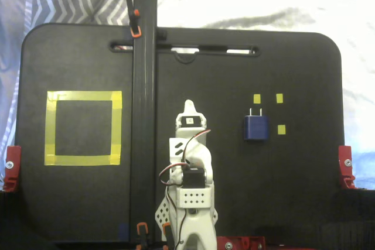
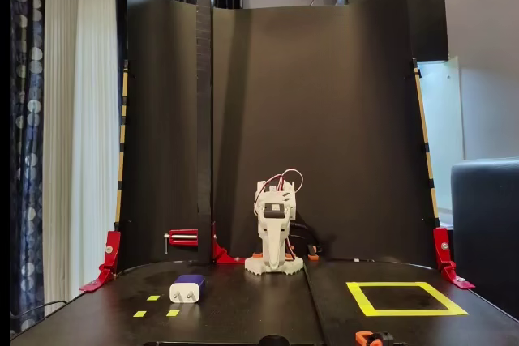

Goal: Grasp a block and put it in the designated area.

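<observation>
Matte black board [image 1: 281, 191] fills both fixed views, smooth and round-cornered, with red clamps at its edges. Nearest the top-down camera, at six o'clock on the board, stands the white plastic arm [image 1: 190, 185], folded up on itself with red and black wires looping over its servos. The gripper [image 1: 189, 108] points toward twelve o'clock; its fingers appear drawn together with nothing between them, though whether they fully meet I cannot tell.

Toward three o'clock from the gripper, well apart from it, lies the block [image 1: 256, 127]: a small navy-blue rounded rectangle, flat on the board, with two short pale prongs pointing to twelve o'clock. Three tiny yellow tape squares [image 1: 281, 129] sit just beside it.

At nine o'clock is the designated area [image 1: 117, 127], a square outline of wide yellow tape around bare black surface.

From the front view, the block [image 2: 187, 288] shows a pale face, and a tall black backdrop [image 2: 324, 119] rises behind.
</observation>
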Motion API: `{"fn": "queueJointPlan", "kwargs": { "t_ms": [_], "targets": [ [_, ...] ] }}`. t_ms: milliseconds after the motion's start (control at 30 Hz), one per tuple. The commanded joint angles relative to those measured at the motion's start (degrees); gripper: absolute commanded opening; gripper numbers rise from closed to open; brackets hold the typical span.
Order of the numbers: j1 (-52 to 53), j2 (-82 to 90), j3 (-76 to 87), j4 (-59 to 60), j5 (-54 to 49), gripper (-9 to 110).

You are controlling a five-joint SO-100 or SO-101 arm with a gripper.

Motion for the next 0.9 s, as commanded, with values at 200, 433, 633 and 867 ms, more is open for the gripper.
{"fn": "queueJointPlan", "kwargs": {
  "t_ms": [200,433,633,867],
  "targets": [
    [-1.0,0.4,0.4,0.2,-0.2,0],
    [-0.5,0.4,0.4,0.2,0.0,0],
    [-0.3,0.4,0.4,0.2,0.2,0],
    [-0.2,0.4,0.4,0.2,0.2,0]
  ]
}}
